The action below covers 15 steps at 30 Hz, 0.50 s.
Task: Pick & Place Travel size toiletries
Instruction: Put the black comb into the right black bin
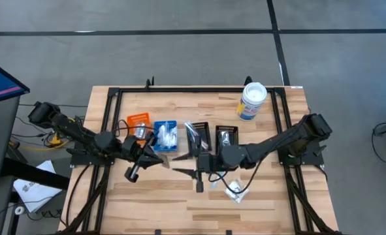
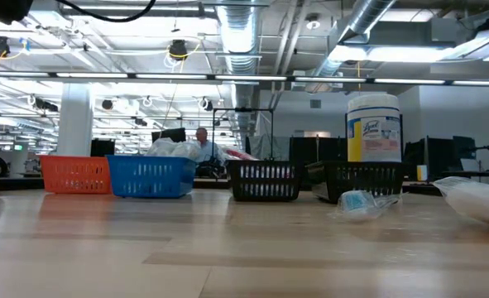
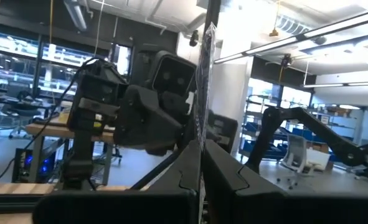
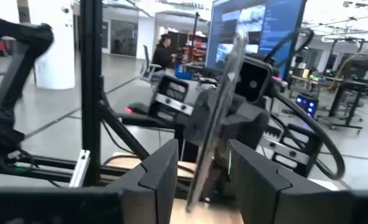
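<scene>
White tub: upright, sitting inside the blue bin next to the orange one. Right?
Not inside. The white tub stands upright on the bare table, well apart from the blue bin, which does sit next to the orange bin. The high view shows it.

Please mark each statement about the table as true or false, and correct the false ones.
1. The tub stands upright near the table's far edge. True.
2. The blue bin is empty. False: it holds white packets.
3. The left end effector is shut on a thin packet. True.
4. The right end effector is clamped on that packet. False: its fingers stand open on either side of it.
5. The orange bin stands between two black bins. False: it ends the row, beside the blue bin.
</scene>
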Motion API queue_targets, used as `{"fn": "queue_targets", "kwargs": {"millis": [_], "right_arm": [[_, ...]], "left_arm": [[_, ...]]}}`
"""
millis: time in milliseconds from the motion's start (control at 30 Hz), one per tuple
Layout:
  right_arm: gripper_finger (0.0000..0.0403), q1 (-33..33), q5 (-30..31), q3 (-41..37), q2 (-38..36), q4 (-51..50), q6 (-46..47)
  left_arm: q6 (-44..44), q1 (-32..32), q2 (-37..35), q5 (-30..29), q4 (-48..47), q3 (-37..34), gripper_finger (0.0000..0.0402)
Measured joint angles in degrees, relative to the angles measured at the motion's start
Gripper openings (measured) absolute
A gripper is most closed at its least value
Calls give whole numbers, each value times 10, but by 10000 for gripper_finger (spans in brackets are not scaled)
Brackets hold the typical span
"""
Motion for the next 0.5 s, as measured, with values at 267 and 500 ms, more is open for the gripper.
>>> {"fn": "queue_targets", "kwargs": {"millis": [267, 500], "right_arm": [[123, -15, 1, 0, 0, -12, 41], [174, -20, 2, 0, 0, -8, 40]], "left_arm": [[10, 0, 0, -1, 2, 0, 0], [10, 0, 0, -2, 2, 0, 0]]}}
